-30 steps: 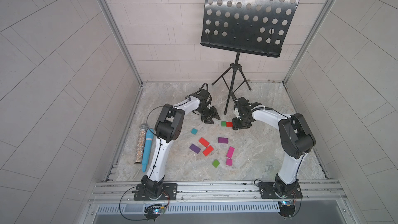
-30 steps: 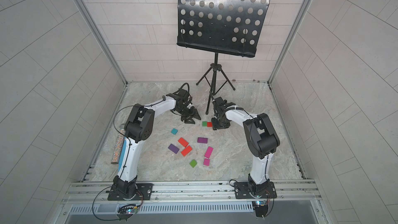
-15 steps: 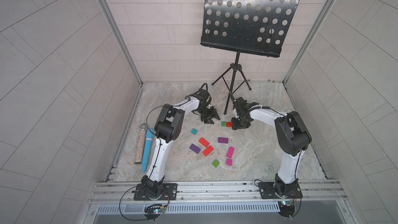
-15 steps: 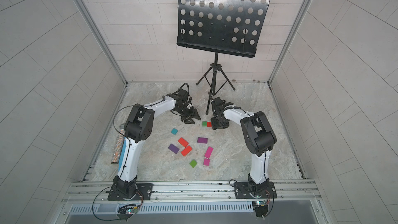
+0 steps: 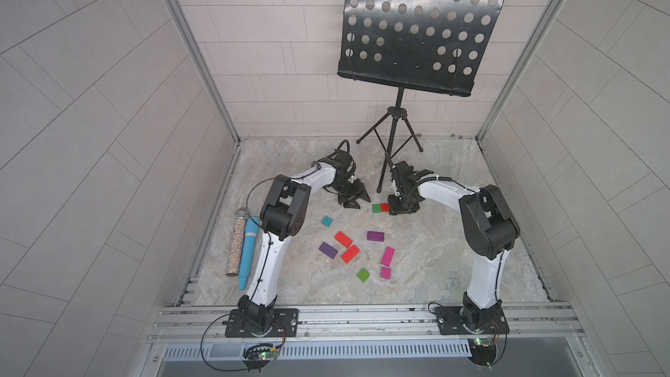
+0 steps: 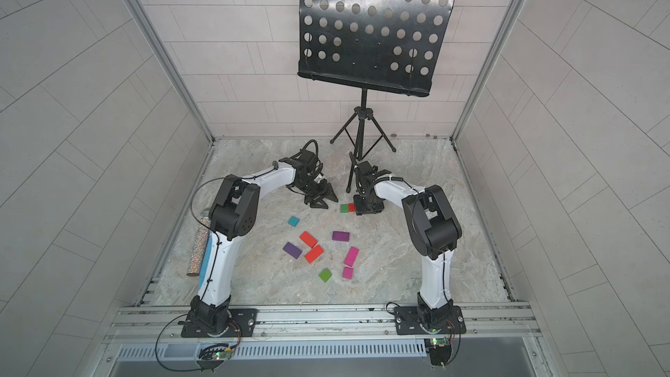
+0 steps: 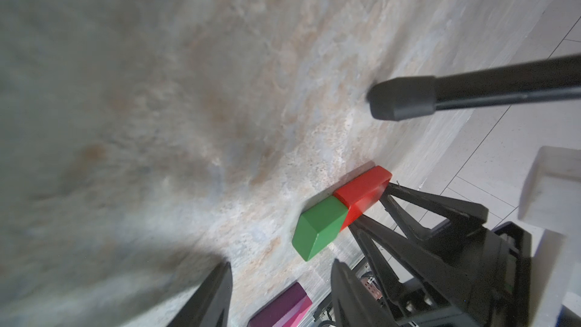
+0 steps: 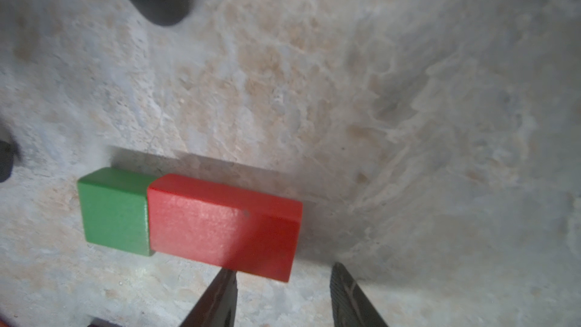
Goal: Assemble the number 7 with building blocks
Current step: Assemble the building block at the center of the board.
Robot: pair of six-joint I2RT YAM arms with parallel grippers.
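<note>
The 7 [image 5: 380, 207] is barely started. So far it's a green square [image 5: 376, 208] and a red block [image 5: 384, 207] butted end to end, flat on the tabletop [image 5: 427, 266]. They sit around the middle of the frame in both top views, just below the stand foot [image 5: 379, 190]. My guess is that's the top bar, parked up there so the stem has room to run down-frame.

The right gripper [image 5: 398, 211] is low, right at the red block's free end. In the right wrist view its fingers [image 8: 220, 300] are spread with nothing between them and one tip is at the block's near edge. So it's not gripping, more like squaring it up. The left gripper [image 5: 360, 202] hangs just left of the green square, and its fingers [image 7: 210, 297] are spread and empty too.

The loose blocks [image 5: 350, 253] are scattered lower in the frame. There are no bins or trays anywhere.
</note>
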